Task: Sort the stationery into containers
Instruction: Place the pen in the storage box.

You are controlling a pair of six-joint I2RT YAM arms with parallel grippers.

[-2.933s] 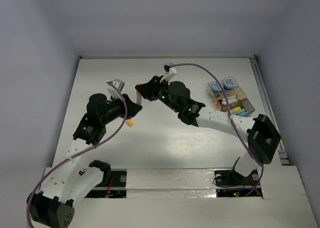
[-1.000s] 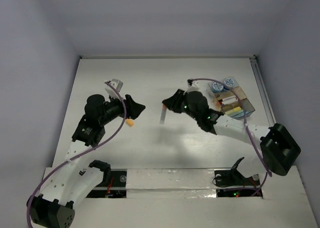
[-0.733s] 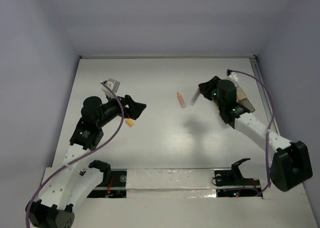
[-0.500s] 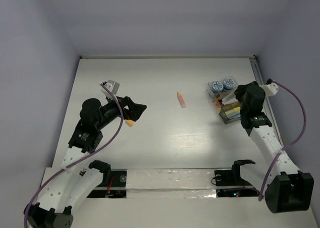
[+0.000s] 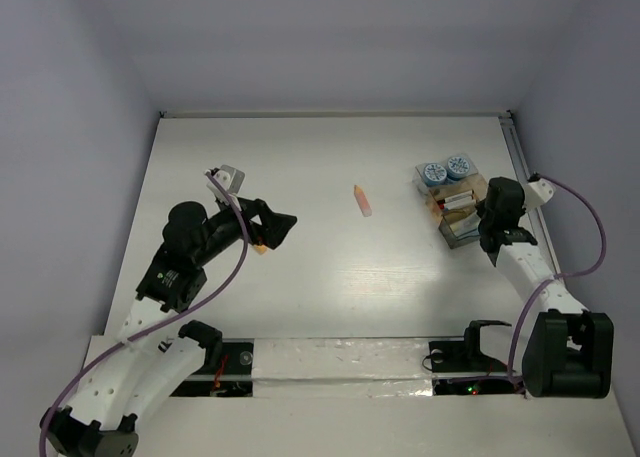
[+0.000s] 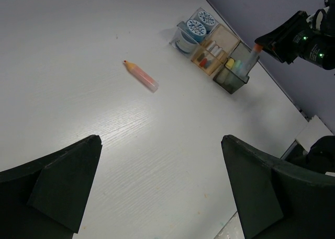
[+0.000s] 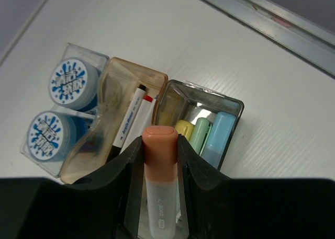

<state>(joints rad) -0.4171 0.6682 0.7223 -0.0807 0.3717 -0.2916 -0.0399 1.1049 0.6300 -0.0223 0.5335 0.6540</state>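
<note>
On the white table (image 5: 330, 297), the clear plastic tray w/ split boxes (image 6: 229, 81) sits at 2 o'clock. It holds two round blue-and-white rolls (image 7: 68, 78), pens, and yellow, green & blue sticks (image 7: 201, 134). L claw (image 5: 277, 229), at 9 o'clock, is spread wide w/ nothing in it. R claw (image 7: 160, 168) pinches a clear marker w/ orange cap (image 7: 160, 139) right over the tray, not dropped yet. Left to sort, I think: pink-orange pointed stick (image 5: 362, 200) near the middle, small orange bit (image 5: 260, 245) by L claw.
</note>
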